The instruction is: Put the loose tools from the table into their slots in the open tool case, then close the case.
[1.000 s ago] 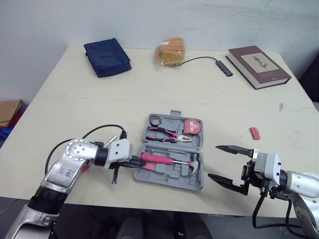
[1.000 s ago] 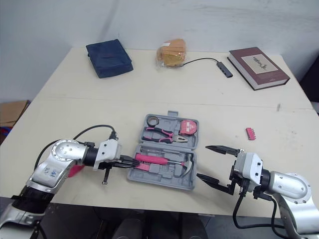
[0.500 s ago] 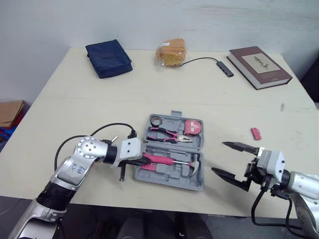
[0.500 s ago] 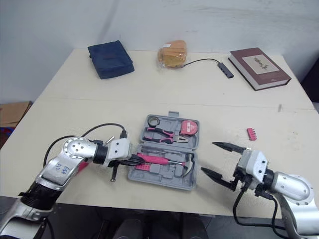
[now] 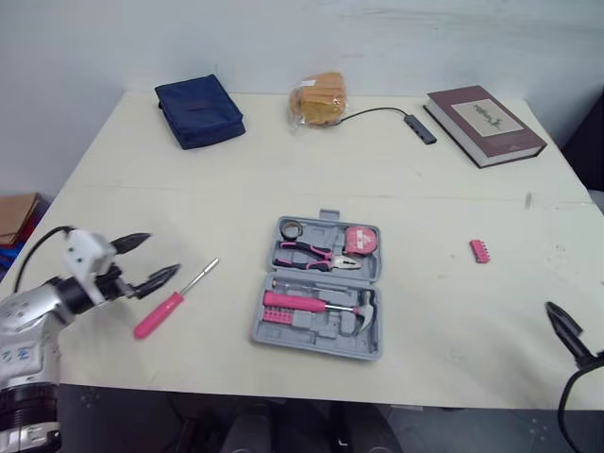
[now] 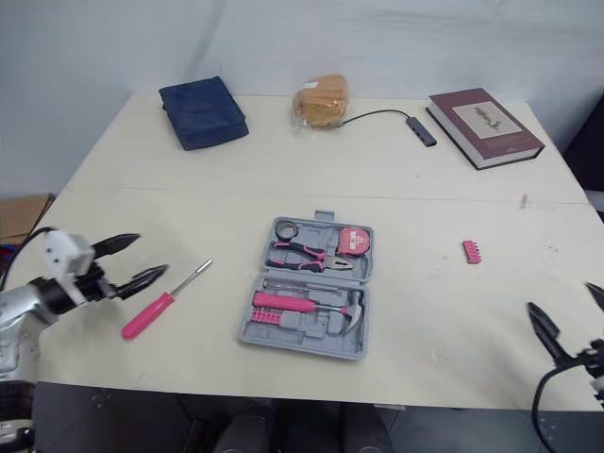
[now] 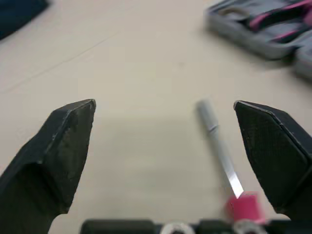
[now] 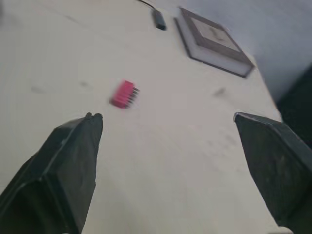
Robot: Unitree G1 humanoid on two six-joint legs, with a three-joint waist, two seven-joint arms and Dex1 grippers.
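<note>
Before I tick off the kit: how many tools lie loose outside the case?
2: a pink-handled screwdriver left of the open tool case, and a pink bit holder to its right. None seems hidden.

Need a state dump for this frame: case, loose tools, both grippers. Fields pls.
case: open, mid table
in case: pliers, tape measure, hammer
loose: screwdriver left of case; bit holder right of case
left gripper: fingers open, empty, by the screwdriver, not gripping it
right gripper: fingers open, empty, at the table's right edge
to do: two loose items, then close case
</note>
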